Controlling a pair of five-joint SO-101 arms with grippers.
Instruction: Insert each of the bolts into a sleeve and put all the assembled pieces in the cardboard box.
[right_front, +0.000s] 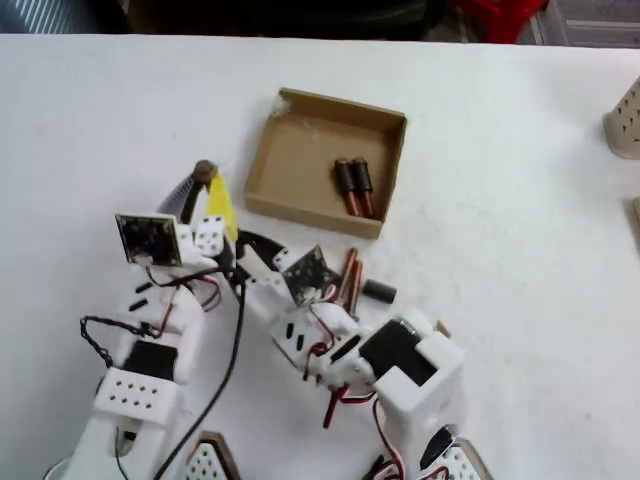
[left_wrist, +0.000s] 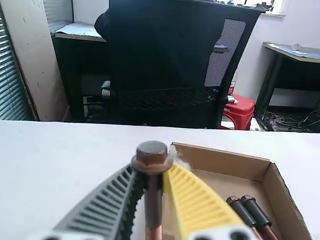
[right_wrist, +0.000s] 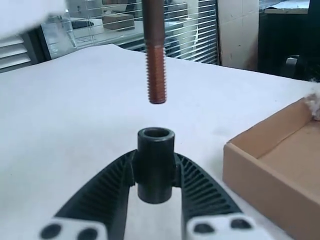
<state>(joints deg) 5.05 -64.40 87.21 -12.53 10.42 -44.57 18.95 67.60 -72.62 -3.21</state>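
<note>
The copper-coloured bolt (left_wrist: 153, 200) stood upright between the left arm's fingers (left_wrist: 171, 176), its hexagonal head just above the two tips and its shaft running down the gap between the grey finger and the yellow one. Those fingers were closed tight on the shaft, one pressing from each side. In the right wrist view the threaded end of that bolt (right_wrist: 156, 70) hung directly above the open mouth of a black sleeve (right_wrist: 155, 165), close over it but clear of it, with white desk (right_wrist: 75, 100) showing between the two. The sleeve stood upright, clamped between the right arm's fingers (right_wrist: 184, 169), whose black ribbed tips gripped it on both sides around its middle, so the fingers were parted only by the sleeve's own width. In the high view, the left arm's fingers (right_front: 218, 205) held the bolt just off the near left corner of the cardboard box (right_front: 290, 150), with the right arm beside them. Inside the box, against its right wall, two assembled pieces (right_front: 353, 186) lay side by side and touching, black sleeves toward the far side and copper shafts toward the near side. On the desk just in front of the box, beside the right arm, lay two loose bolts (right_front: 348, 278) and another black sleeve (right_front: 379, 292) close together.
</note>
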